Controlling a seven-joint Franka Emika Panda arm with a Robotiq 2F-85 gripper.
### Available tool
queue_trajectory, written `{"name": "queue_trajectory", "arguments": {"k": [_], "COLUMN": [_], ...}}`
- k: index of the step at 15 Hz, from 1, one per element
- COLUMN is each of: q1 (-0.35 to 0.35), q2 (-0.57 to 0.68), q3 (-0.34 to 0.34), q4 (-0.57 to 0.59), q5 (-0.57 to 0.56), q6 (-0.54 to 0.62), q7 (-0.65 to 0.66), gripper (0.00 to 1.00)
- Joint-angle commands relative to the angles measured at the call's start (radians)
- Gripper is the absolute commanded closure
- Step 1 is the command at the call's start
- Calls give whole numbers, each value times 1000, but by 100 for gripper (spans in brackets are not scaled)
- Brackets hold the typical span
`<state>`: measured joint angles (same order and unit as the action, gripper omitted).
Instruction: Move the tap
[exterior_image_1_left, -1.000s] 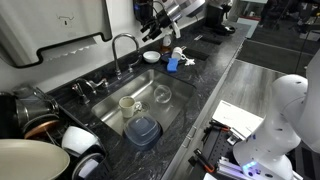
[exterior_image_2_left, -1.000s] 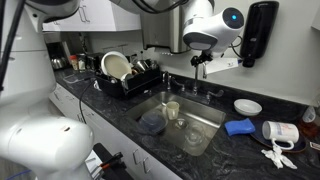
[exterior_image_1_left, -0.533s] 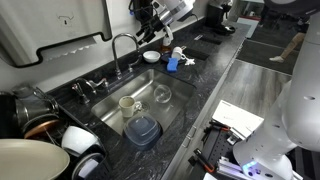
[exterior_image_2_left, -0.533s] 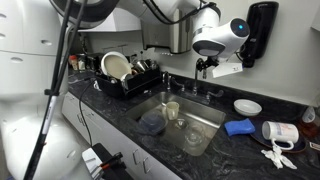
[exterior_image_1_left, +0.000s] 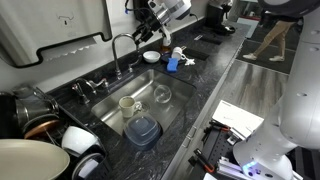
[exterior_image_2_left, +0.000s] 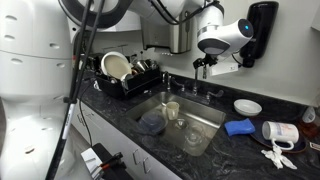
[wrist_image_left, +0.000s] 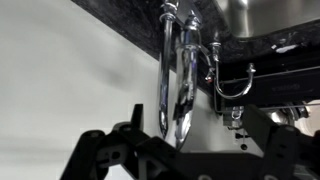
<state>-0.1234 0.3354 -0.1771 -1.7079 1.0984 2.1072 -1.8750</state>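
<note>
Straddling the tap (wrist_image_left: 176, 80) at the counter's back edge, the gripper (wrist_image_left: 188, 128) stands with jaws apart, seemingly not touching. The chrome is stiff and slick, best clasped on its upright neck.

in an exterior view the gripper (exterior_image_1_left: 150, 36) hangs just beside the tap (exterior_image_1_left: 123, 38), above a sink (exterior_image_1_left: 178, 98) holding a cup (exterior_image_1_left: 127, 103) and blue tub (exterior_image_1_left: 143, 130).
</note>
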Motion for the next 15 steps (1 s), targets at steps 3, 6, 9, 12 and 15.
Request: {"name": "queue_trajectory", "arguments": {"k": [3, 6, 9, 12, 15], "q1": [-71, -84, -46, -49, -57], "q2": [24, 37, 27, 38, 53], "q3": [41, 44, 73, 95, 103], "q4": [62, 88, 77, 93, 117], "q5": [-51, -57, -58, -56, -76], "q6": [-199, -244, -227, -234, -262], "q7": [47, 46, 57, 49, 40], "gripper": [0, 0, 0, 0, 0]}}
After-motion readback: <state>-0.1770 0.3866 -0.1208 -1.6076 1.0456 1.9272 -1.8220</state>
